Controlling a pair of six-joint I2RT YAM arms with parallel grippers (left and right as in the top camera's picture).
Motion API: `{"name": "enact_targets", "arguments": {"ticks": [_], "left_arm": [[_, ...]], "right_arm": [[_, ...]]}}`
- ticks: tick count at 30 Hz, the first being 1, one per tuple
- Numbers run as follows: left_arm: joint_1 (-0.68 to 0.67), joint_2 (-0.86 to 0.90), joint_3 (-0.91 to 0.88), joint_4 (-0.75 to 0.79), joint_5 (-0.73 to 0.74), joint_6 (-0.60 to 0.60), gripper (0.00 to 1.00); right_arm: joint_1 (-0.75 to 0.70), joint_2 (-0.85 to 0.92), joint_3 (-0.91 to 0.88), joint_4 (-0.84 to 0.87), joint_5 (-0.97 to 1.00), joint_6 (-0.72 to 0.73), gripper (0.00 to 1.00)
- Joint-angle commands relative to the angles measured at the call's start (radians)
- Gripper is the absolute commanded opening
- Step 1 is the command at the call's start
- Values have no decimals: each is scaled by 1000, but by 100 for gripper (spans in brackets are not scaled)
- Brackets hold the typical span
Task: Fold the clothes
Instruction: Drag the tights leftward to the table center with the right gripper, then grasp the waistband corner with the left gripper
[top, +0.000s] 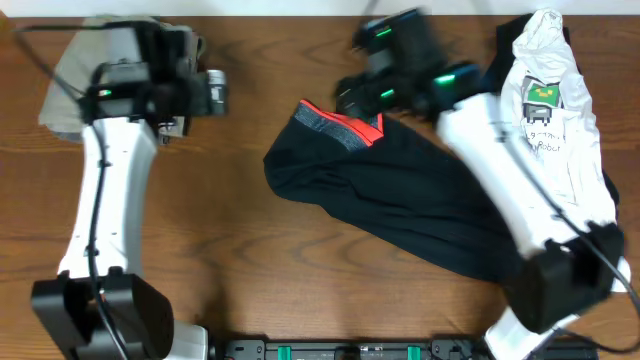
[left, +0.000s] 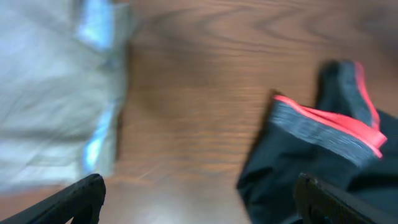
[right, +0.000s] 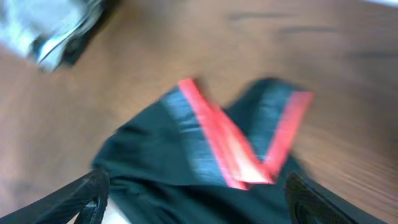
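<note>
- pants (top: 400, 200), black stretchy athletic fabric with grey-and-red waistband (top: 340, 125), lie crumpled on brown wooden table (top: 260, 260), right of centre.
- left gripper (left: 205, 202): jaws apart, empty.
- right gripper (right: 199, 202): jaws apart near the waistband, empty.

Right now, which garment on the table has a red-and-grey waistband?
The black pants in the middle; the khaki trousers, far left, and the white printed top, right, show none.

Soft, even light on the wooden table (top: 300, 260), shadows faint. Overhead is crisp, though the right gripper (top: 350, 97) smears with motion. Both wrist views blur badly; the black pants (right: 155, 165) streak red.
</note>
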Motion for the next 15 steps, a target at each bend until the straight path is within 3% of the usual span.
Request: {"name": "enact_targets", "arguments": {"ticks": [1,8,15], "left_arm": [[-75,87,13,9,37,69,98],[-196,305,149,9,31,73,98],[-233,437,209,43,22,115,98]], "right_arm": [[-111,-27,9,-27,6,45,89],[-251,-29,8,-110,-27,43,91],[-268,-28,6,-144,-26,7,91]]}}
